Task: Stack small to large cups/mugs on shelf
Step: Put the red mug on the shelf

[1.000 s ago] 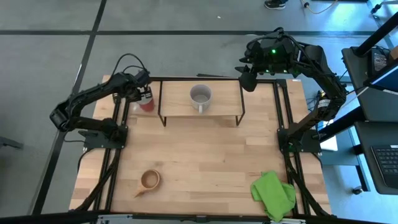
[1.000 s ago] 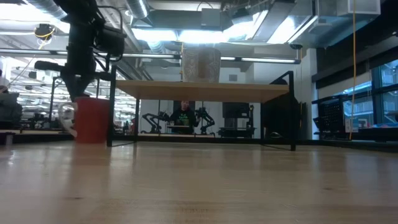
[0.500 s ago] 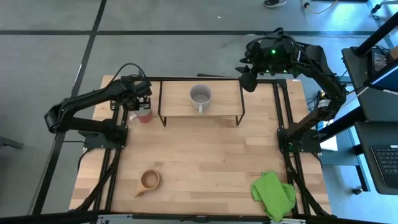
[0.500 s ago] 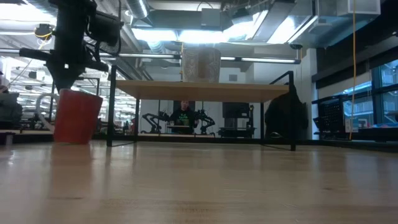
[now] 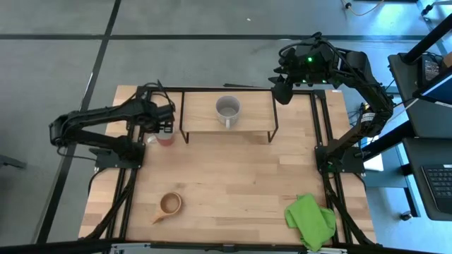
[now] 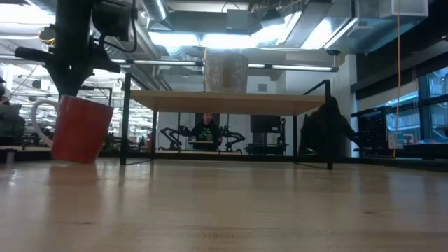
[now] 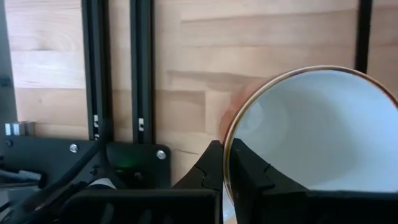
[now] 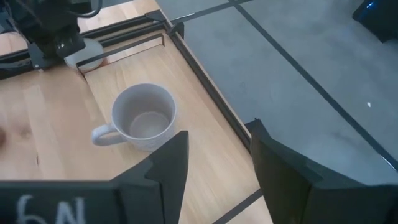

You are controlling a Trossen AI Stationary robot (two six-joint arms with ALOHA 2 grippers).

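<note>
Most of the red mug (image 5: 165, 137) hides beneath the left gripper (image 5: 162, 125) (clamped on its rim).

Shelf (image 5: 227, 113) top: grey mug (image 5: 227, 108) is sitting mid-board, leaving open board at its 3 and 9 o'clock. Left gripper (image 5: 164, 128) with red mug (image 5: 164, 137) is crowding the shelf's 9 o'clock end. Table centre is lying open; wooden cup (image 5: 170, 204) and green cloth (image 5: 311, 220) are occupying the near edge.

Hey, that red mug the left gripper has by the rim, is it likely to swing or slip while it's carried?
Probably some swing: the left gripper pinches only one spot on the red mug's rim, and the mug hangs tilted in the low view. The glossy cream inside suggests a slick, rigid glaze, so it may slip. It looks breakable if dropped.
</note>
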